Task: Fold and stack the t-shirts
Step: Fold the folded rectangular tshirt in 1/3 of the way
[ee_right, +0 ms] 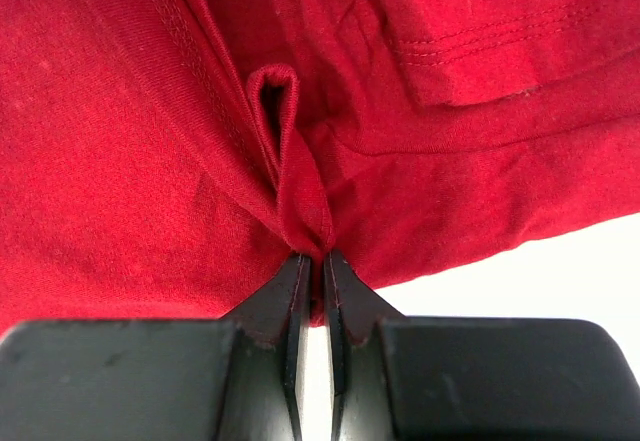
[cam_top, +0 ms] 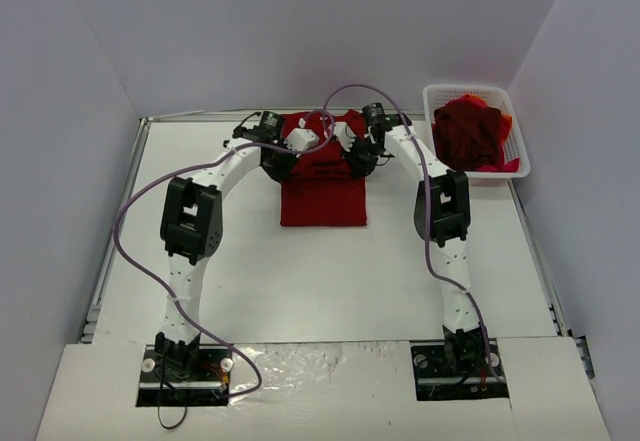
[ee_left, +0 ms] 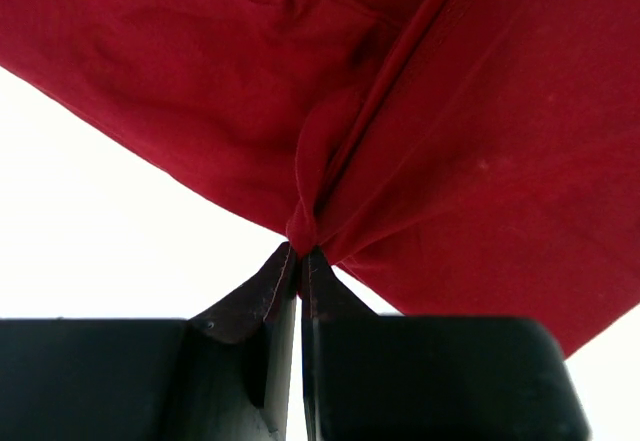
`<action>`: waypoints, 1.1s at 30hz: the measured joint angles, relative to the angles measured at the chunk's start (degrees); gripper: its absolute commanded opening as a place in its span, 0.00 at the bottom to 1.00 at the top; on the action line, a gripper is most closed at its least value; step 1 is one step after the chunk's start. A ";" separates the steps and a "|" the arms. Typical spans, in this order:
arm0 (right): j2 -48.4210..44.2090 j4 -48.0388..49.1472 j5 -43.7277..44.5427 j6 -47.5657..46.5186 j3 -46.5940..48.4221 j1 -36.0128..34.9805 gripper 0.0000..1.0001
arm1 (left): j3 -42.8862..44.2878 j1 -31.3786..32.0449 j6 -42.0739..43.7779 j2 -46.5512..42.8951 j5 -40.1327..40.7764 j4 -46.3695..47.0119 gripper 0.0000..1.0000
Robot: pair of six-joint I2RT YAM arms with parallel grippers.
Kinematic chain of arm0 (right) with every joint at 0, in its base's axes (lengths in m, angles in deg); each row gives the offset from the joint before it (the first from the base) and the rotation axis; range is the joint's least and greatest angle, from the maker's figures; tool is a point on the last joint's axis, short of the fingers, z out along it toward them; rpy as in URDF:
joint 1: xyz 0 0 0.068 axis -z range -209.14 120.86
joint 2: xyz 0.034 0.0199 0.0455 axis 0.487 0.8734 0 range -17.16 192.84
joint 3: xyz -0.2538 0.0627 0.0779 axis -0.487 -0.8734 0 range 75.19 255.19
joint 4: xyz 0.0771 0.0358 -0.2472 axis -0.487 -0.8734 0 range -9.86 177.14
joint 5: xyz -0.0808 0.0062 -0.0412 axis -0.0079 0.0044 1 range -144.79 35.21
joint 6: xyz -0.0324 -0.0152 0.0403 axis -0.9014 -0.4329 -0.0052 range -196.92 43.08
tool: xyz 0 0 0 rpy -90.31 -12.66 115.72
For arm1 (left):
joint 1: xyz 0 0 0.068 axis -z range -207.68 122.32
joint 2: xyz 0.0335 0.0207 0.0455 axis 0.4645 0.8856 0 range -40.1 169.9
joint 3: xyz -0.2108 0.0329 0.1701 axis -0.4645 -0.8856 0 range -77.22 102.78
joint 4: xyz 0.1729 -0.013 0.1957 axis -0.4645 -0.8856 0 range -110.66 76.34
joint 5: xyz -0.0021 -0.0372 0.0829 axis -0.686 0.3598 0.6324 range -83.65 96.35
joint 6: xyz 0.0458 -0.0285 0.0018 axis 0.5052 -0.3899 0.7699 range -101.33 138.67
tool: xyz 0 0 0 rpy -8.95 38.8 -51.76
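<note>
A dark red t-shirt (cam_top: 322, 196) lies partly folded on the white table at the far middle. My left gripper (cam_top: 288, 157) is shut on a pinch of its cloth at the left side; the left wrist view shows the fold (ee_left: 305, 223) caught between the fingertips. My right gripper (cam_top: 354, 157) is shut on the shirt's right side; the right wrist view shows a ridge of cloth (ee_right: 300, 211) between the fingertips. More red t-shirts (cam_top: 472, 131) are heaped in the white mesh basket (cam_top: 518, 146) at the far right.
Grey walls enclose the table on three sides. Purple cables loop from both arms over the table. The arms' bases stand at the near edge on black plates (cam_top: 185, 376).
</note>
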 measured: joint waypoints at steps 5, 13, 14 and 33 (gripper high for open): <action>0.04 0.50 0.35 0.61 0.70 0.00 0.01 | 0.66 0.00 -0.02 0.87 0.57 0.00 0.02; 2.64 1.49 1.16 1.01 2.82 0.00 0.06 | 1.31 0.00 -0.02 1.97 1.68 0.98 0.03; 3.30 1.62 1.20 1.09 3.10 0.00 0.13 | 1.31 0.00 -0.02 2.27 1.86 1.07 0.05; 4.00 8.59 5.11 6.49 3.17 0.74 0.56 | 3.76 0.33 -0.24 3.76 10.60 3.65 0.35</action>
